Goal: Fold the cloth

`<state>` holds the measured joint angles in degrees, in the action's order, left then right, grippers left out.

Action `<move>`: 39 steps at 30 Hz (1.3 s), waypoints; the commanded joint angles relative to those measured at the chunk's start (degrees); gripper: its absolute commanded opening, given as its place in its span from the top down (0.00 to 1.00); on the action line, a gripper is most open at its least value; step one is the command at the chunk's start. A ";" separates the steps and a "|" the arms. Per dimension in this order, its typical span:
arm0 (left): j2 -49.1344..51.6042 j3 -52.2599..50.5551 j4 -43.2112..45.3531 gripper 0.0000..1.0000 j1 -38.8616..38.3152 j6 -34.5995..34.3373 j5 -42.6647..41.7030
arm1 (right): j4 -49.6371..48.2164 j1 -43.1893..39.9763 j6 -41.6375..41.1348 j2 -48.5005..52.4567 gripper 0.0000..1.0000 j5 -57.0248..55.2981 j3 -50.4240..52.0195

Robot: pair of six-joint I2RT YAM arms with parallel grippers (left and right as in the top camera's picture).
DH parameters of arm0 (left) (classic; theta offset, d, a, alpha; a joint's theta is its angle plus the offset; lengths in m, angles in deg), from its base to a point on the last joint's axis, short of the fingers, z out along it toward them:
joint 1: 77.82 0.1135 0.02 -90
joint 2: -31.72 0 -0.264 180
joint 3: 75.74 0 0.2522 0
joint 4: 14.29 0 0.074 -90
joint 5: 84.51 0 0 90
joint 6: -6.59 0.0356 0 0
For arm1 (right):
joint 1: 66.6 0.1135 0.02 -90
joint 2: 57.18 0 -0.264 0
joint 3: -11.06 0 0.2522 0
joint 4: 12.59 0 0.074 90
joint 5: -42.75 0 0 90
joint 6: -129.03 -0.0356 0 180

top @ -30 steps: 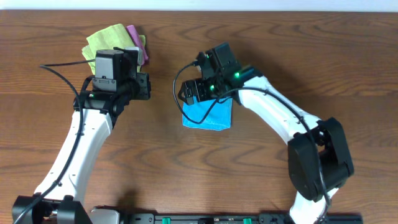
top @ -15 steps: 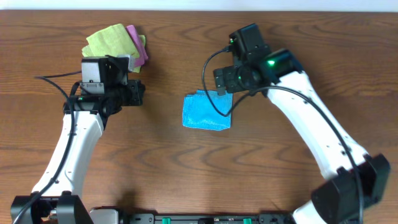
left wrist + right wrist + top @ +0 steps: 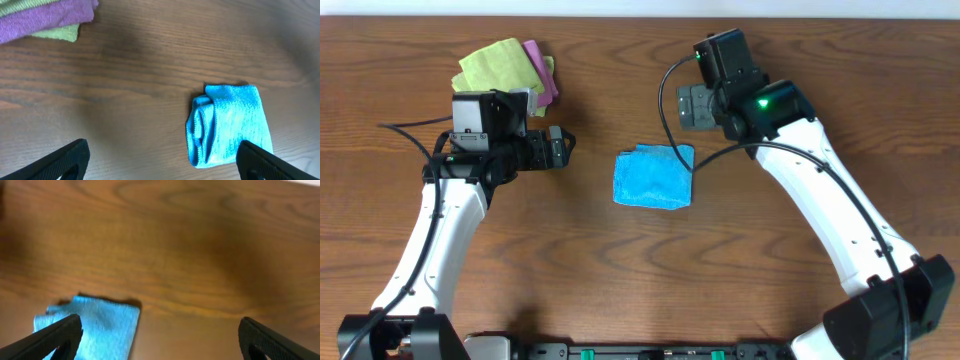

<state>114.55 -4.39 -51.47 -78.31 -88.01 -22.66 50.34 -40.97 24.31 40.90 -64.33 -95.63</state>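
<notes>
The bright blue cloth (image 3: 654, 178) lies folded into a small, roughly square pad in the middle of the wooden table, layered edges on its left side. It also shows in the left wrist view as the cloth (image 3: 230, 125) and, partly cut off, in the right wrist view as the cloth (image 3: 95, 325). My left gripper (image 3: 560, 150) hovers to the cloth's left, open and empty; its fingertips (image 3: 70, 156) frame wood and part of the cloth. Behind the cloth's far right corner my right gripper (image 3: 692, 108) hangs open, holding nothing.
A lime-green cloth (image 3: 495, 62) and a pink-purple cloth (image 3: 542, 75) are stacked at the back left, just behind my left arm; the purple cloth (image 3: 45, 17) fills the left wrist view's top corner. The table's far edge (image 3: 640, 16) runs along the top.
The right gripper has pulled off the cloth, up and toward the back right, leaving it folded. The left gripper has gone from shut to open and shifted slightly.
</notes>
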 commanded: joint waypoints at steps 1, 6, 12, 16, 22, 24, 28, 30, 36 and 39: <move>-0.46 -0.31 -1.38 0.05 -0.07 -0.81 -0.44 | -0.28 -0.50 -1.07 0.07 0.01 -2.25 -0.68; -0.46 -0.31 -3.26 0.05 -0.07 -4.50 -0.42 | 0.17 -0.52 -1.09 0.07 0.01 -2.23 -0.68; -0.46 -0.31 -5.18 0.05 -0.09 -7.41 -0.46 | 2.08 -0.48 -1.09 0.07 0.01 -2.21 -0.68; -0.46 -0.33 -6.36 0.05 -0.22 -4.00 -2.47 | 3.21 -0.48 -1.11 0.07 0.01 -1.95 -0.68; -0.46 -0.31 -4.15 0.05 -2.32 -1.44 -4.48 | 8.33 -0.48 -1.07 0.07 0.01 -1.31 -0.68; -0.46 -0.31 -2.12 0.05 -2.86 -3.02 -4.50 | 8.90 -0.48 -1.07 0.07 0.01 -1.33 -0.68; -0.46 -0.31 1.03 0.05 -2.86 -5.88 -5.16 | 8.57 -0.48 -1.09 0.07 0.01 -1.31 -0.68; -0.46 -0.31 2.34 0.05 -2.86 -7.74 -5.38 | 8.50 -0.48 -1.07 0.07 0.01 -1.33 -0.68; -0.57 -0.31 5.11 0.05 -2.95 -10.88 -6.84 | 10.95 -0.42 -0.31 0.07 0.01 -1.31 -0.68; -1.70 -0.31 4.09 0.05 -3.72 -10.82 -4.48 | 12.26 -0.37 0.17 -0.24 0.01 -1.31 -0.70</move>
<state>114.51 -4.42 -46.95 -81.41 -97.87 -28.12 62.01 -40.97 24.20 40.90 -65.08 -95.63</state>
